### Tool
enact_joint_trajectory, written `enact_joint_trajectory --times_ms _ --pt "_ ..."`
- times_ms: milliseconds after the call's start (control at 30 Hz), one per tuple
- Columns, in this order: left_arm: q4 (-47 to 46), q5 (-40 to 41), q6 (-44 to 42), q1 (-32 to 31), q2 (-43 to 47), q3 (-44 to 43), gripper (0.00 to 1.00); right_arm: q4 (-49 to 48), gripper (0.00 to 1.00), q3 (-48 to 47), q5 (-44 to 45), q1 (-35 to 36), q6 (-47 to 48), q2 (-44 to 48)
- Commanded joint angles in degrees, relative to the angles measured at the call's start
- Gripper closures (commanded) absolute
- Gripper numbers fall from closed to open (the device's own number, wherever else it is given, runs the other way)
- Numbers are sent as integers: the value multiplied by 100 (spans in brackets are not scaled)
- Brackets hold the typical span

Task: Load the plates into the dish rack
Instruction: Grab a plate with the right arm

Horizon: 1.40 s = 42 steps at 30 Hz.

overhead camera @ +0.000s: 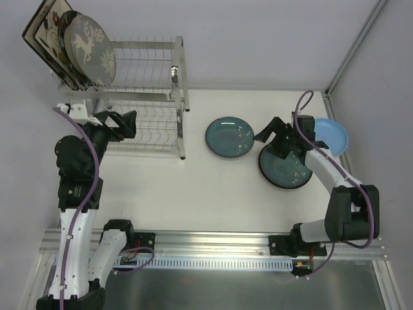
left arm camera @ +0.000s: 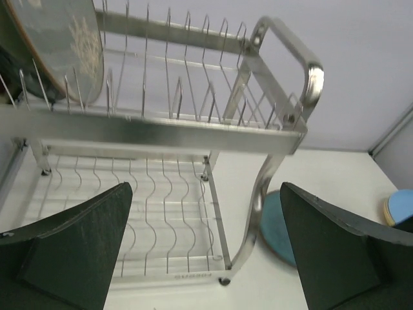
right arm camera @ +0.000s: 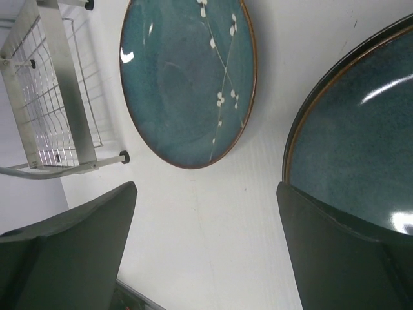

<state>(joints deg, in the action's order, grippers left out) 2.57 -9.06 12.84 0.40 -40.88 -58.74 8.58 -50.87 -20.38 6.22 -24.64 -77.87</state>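
The silver two-tier dish rack stands at the back left. Its upper tier holds square floral plates and a round grey-teal deer plate upright at its left end. A teal blossom plate lies flat on the table. A second teal plate lies to its right, with a light blue plate behind it. My left gripper is open and empty in front of the rack's lower tier. My right gripper is open and empty between the two teal plates, one finger over the second plate's rim.
White walls close the back and right of the table. The rack's upper-tier slots to the right of the deer plate hold nothing. A metal rail runs along the near edge.
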Motion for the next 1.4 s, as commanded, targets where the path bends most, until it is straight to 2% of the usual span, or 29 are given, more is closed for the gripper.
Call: enact_joint_trajectory --times_ms 0,233,533,1033,1367 --pt "199 -69 104 -216 597 608 1 -725 6 -238 -194 20 -181 -360" --pt "569 -280 272 -304 1442 1803 1 -832 8 -800 -264 11 134 -1195" --pt "930 -631 456 -313 1970 2577 1 -832 12 -1478 -563 11 442 -2249" --pt "1035 -869 518 -322 2014 2780 1 -700 14 -2093 -651 11 636 -3208" --pt "1026 -1028 430 -383 1909 2736 1 -1068 18 -2023 -1020 29 513 -3604"
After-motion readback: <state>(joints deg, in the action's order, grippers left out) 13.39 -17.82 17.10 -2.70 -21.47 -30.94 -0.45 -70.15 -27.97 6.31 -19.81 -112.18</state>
